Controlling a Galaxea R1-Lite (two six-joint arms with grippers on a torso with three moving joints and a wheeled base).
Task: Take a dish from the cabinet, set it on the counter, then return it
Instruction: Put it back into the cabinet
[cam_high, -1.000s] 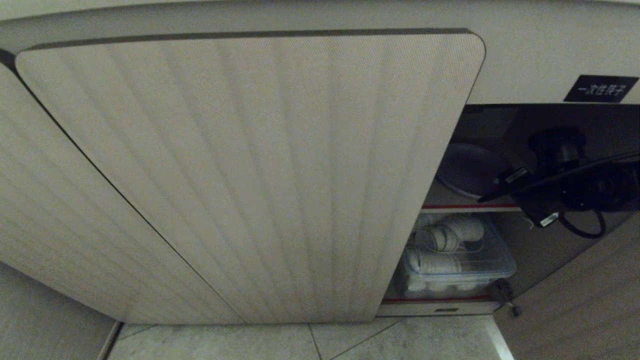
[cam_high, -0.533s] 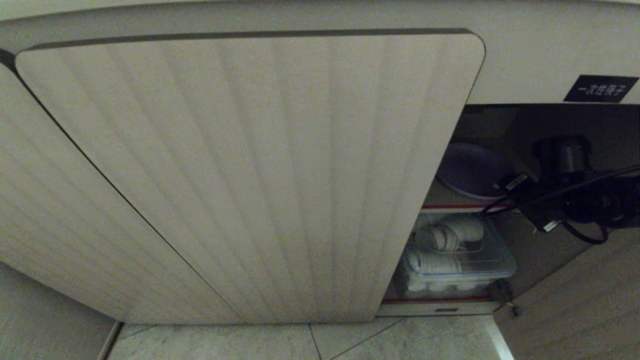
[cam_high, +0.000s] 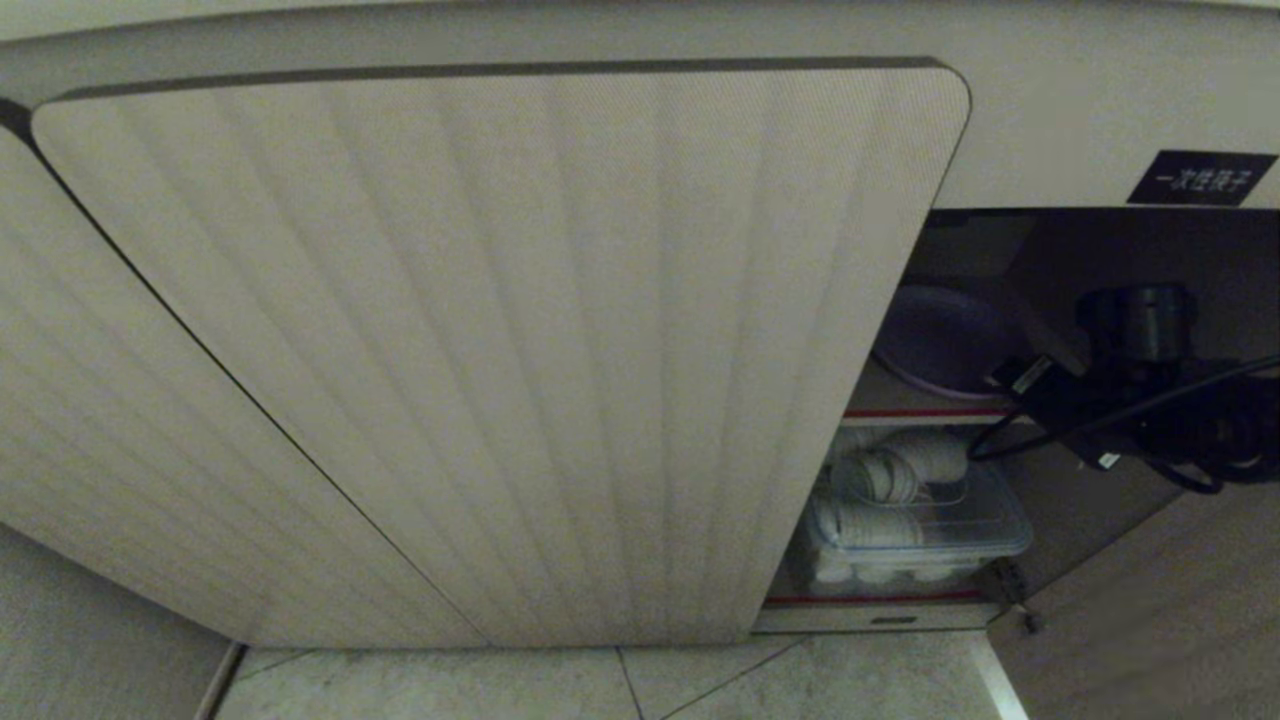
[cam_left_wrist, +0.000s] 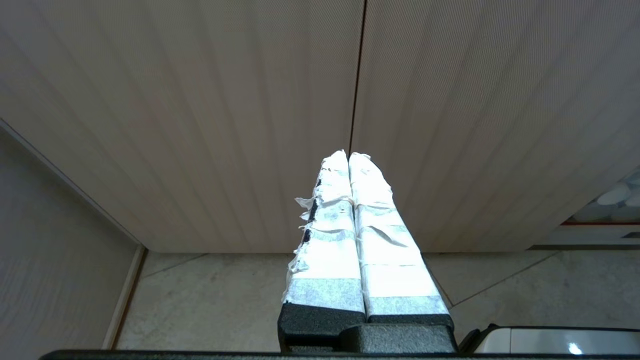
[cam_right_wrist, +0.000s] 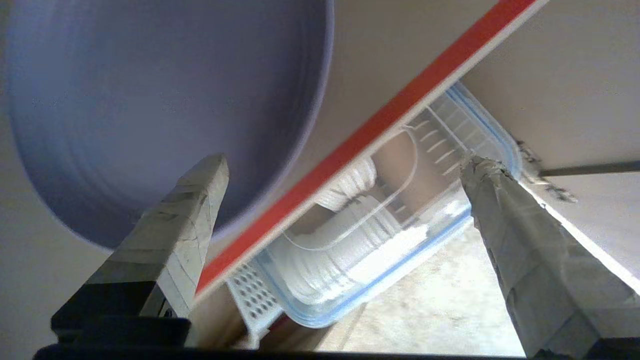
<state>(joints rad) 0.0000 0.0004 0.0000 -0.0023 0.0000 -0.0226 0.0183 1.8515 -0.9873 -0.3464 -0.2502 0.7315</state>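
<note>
The dish's left edge is hidden behind the ribbed door (cam_high: 500, 350), and the dark right gripper (cam_high: 1040, 400) is hard to make out against the shadowy cabinet (cam_high: 1100, 240) opening. The dish sits on the upper shelf (cam_high: 930, 412) with the red front edge; below the shelf is a clear bin (cam_high: 920, 520) of white cups, then tiled floor (cam_high: 700, 685). The right gripper hangs just off the shelf edge with fingers (cam_right_wrist: 175, 235) spread wide, gripping nothing, dish just beyond one fingertip. The left gripper (cam_left_wrist: 348, 156) is parked facing the doors, taped fingers pressed together, empty.
</note>
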